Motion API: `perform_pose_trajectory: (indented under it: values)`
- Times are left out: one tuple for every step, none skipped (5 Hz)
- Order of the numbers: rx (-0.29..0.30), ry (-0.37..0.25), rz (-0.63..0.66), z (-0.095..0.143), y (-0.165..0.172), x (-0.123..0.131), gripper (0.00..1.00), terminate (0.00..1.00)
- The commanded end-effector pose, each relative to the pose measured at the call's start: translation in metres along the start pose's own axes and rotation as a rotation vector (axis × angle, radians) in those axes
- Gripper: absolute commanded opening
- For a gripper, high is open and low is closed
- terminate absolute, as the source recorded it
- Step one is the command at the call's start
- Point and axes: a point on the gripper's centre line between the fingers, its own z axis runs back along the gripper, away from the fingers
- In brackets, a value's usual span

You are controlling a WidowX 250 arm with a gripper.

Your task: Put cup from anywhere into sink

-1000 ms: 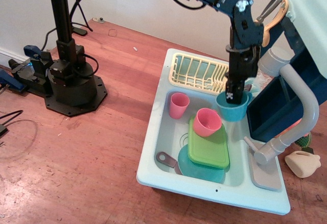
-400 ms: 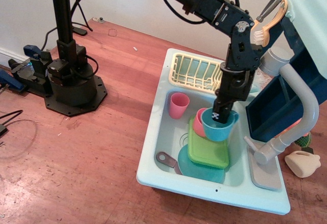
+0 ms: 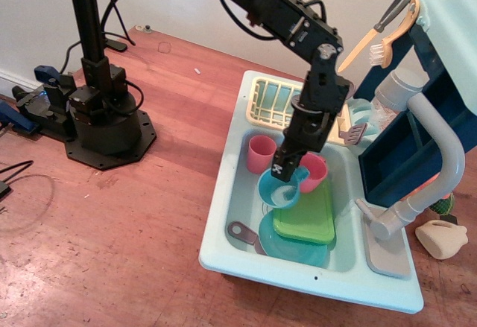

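Observation:
The teal-blue cup [image 3: 279, 191] hangs tilted inside the basin of the mint-blue sink [image 3: 223, 215], its mouth turned toward the camera. My gripper [image 3: 284, 169] is shut on the cup's rim and holds it just above the basin floor, between two pink cups [image 3: 261, 153] [image 3: 314, 170]. The grey curved faucet [image 3: 440, 159] stands at the sink's right side.
In the basin lie a green rectangular lid [image 3: 305, 215], a flat teal plate [image 3: 293, 249] and a grey-handled utensil [image 3: 242, 232]. A cream-yellow dish rack [image 3: 273, 101] sits at the sink's back. A black stand base [image 3: 104, 129] is at left on the wooden table.
My gripper has carried the cup from beside the dish rack down and to the left, into the basin. The cup now tilts more, its mouth facing the camera.

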Motion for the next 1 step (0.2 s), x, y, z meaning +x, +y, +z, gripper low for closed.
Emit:
perform_pose_trajectory:
  values:
    - [0.042, -0.064, 0.016, 0.0226, 0.0077, 0.0067, 1.0, 1.0]
